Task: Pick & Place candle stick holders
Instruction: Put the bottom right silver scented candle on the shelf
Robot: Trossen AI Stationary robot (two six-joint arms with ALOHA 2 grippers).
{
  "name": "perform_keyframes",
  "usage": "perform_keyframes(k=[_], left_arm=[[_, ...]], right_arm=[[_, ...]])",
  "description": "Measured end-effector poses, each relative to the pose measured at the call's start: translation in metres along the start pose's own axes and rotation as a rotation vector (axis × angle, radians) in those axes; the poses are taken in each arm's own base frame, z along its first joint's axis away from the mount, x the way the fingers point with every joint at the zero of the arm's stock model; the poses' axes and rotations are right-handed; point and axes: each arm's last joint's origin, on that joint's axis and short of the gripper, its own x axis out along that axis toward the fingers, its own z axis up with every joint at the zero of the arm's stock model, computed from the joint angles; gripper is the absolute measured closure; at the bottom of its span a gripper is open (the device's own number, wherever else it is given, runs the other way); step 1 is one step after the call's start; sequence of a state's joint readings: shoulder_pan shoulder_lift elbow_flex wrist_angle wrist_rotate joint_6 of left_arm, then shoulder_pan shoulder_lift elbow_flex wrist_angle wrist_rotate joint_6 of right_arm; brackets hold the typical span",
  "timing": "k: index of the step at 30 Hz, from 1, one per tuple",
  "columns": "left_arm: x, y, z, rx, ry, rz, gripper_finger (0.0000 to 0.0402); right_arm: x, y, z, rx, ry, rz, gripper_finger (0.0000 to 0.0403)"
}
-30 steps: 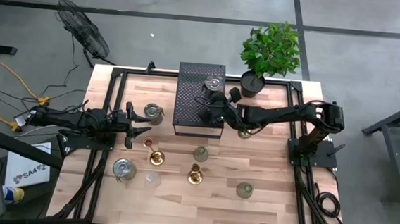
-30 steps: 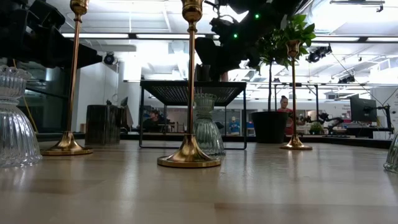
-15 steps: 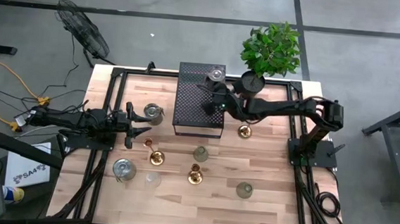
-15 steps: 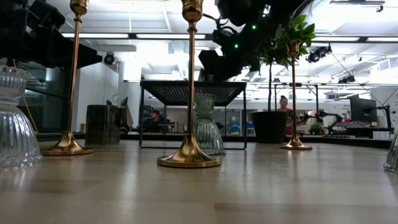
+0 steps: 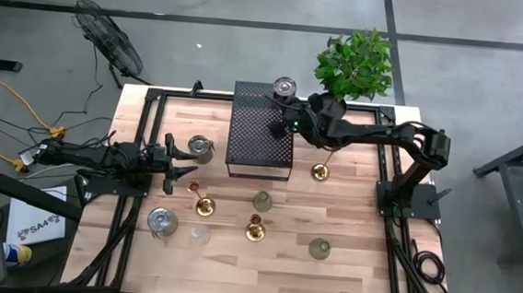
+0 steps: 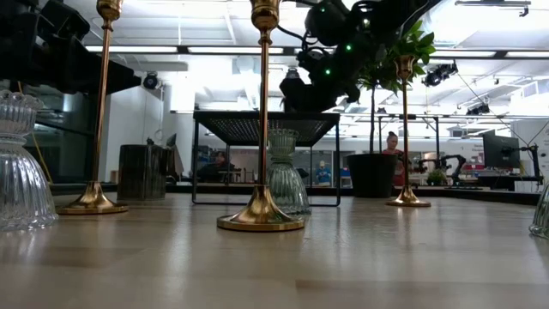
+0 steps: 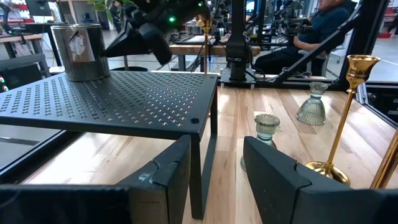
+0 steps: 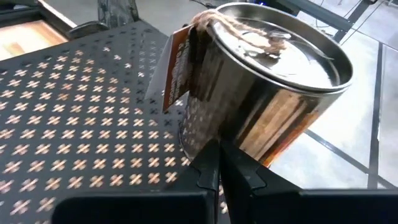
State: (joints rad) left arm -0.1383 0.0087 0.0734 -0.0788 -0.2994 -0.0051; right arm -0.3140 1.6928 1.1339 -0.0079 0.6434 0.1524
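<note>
Left gripper (image 5: 182, 169) is parked by the desk's (image 5: 355, 264) left edge, fingers (image 7: 166, 173) partly open with nothing between them. One silvery cup (image 5: 200, 146) sits just past its tips on the far side, and a brass holder (image 5: 203, 204) stands near it toward the front. A bigger silvery cup (image 5: 159, 221) and a small clear one (image 5: 199, 235) are down by the front-left part of the desk.

Around the middle there's a greenish glass holder (image 5: 262, 201) and another brass one (image 5: 255, 228) in front of it. The black perforated box (image 5: 261, 133) stands at the back edge, roughly centred.

The silvery tin cup (image 5: 284, 88) with a paper tag tied on with twine stands on top of that box, at its back right corner. Right gripper (image 5: 293, 123) hangs above the box's right side, just in front of that cup; in the right wrist view the cup (image 8: 261, 87) fills the picture right past the fingertips (image 8: 208, 165), which are pinched together and hold nothing.

Compared with a second ago, the right arm has pulled back from mid-box toward the plant (image 5: 352, 65), and the cup has ended up further toward the box's back edge.

Third brass holder (image 5: 320, 172) stands just right of the box, and one more glass cup (image 5: 319, 249) sits toward the front right.
</note>
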Motion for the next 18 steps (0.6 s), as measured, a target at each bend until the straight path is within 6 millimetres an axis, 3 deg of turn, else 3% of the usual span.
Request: perform_keyframes(k=[18], left_arm=[[0.000, 0.000, 0.000, 0.000, 0.000, 0.001, 0.0256]], right_arm=[[0.014, -0.021, 0.002, -0.024, 0.021, -0.021, 0.0398]])
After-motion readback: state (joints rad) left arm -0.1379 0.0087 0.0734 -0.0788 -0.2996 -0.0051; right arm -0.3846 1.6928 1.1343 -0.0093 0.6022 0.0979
